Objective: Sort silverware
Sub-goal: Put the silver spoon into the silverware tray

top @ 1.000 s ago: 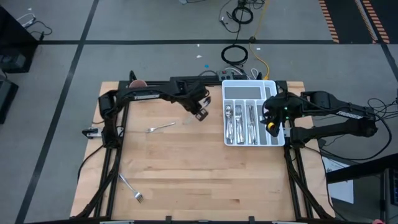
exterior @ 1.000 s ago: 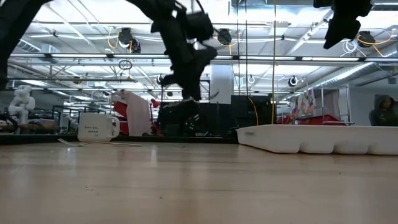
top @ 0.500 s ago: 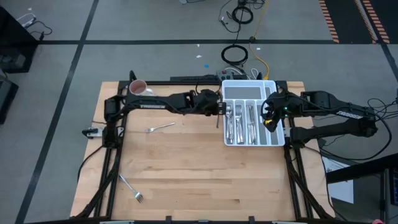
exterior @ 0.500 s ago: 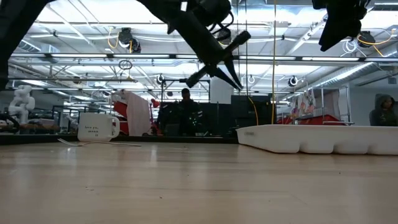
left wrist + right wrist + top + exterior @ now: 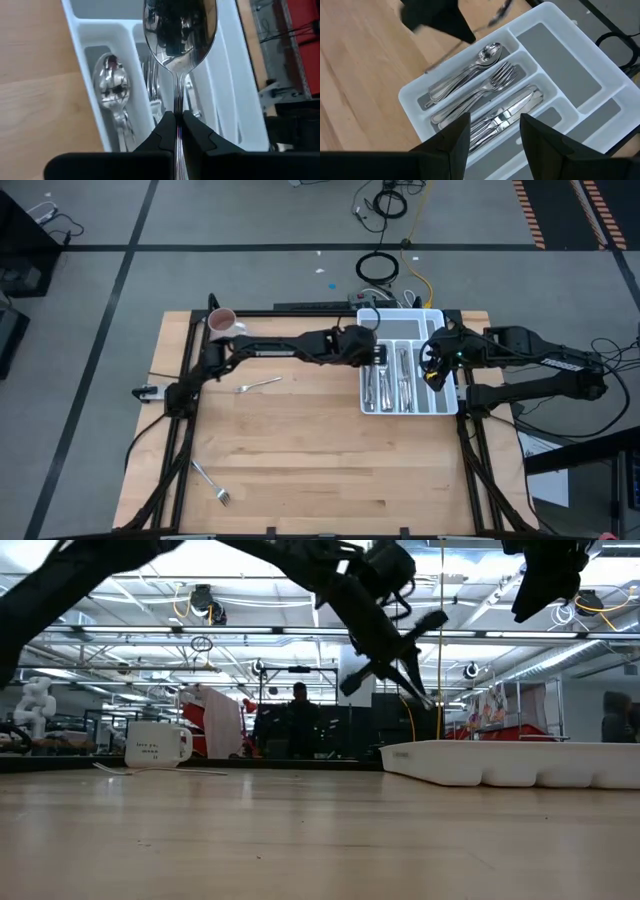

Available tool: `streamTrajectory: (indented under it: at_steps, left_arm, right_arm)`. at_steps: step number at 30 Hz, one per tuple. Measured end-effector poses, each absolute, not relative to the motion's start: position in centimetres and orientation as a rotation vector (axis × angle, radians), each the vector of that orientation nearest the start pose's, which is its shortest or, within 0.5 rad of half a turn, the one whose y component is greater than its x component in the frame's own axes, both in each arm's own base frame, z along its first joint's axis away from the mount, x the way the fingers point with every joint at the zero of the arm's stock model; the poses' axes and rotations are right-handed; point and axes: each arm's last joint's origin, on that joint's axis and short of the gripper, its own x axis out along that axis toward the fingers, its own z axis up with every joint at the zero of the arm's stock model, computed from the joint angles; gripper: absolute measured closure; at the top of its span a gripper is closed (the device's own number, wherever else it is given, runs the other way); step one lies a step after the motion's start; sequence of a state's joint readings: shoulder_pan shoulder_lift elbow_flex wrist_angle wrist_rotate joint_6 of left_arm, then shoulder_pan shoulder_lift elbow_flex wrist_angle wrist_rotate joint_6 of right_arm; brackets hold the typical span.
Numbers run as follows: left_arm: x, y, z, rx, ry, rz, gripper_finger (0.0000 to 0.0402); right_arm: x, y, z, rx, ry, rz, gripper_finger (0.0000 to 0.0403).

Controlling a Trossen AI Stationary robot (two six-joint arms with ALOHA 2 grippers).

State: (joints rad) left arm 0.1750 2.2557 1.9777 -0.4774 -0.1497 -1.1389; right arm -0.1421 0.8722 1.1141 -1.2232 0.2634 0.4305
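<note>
Grey concrete floor (image 5: 200, 220) crossed by dark tape lines; coiled black cables (image 5: 378, 268) behind the light wooden table (image 5: 300, 450); bright ceiling lights (image 5: 150, 600); person (image 5: 299, 720) standing far back.

Left gripper (image 5: 175, 120) clamped, right gripper (image 5: 490, 132) agape

Robotics lab or workshop. Bare grey floor (image 5: 250, 220) marked with dark tape lines, loose coiled cables (image 5: 378, 268), exposed ceiling with ducts and strip lights (image 5: 150, 635), racks of equipment behind a wooden workbench (image 5: 320, 450).
</note>
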Motion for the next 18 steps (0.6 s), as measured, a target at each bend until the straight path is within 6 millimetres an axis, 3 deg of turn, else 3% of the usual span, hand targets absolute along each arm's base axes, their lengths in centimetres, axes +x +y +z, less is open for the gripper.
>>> streamTrajectory:
  at_steps: [11,18]
  left_arm:
    - [51.3,8.9,20.1,-1.120,0.594,0.786,0.0388]
    - [51.4,8.7,19.9,-1.108,0.571,0.826,0.0388]
  right_arm:
    - [11.7,-2.4,34.6,0.352,0.862,-0.548,0.0241]
    - [11.4,-2.3,34.8,0.368,0.844,-0.553,0.0241]
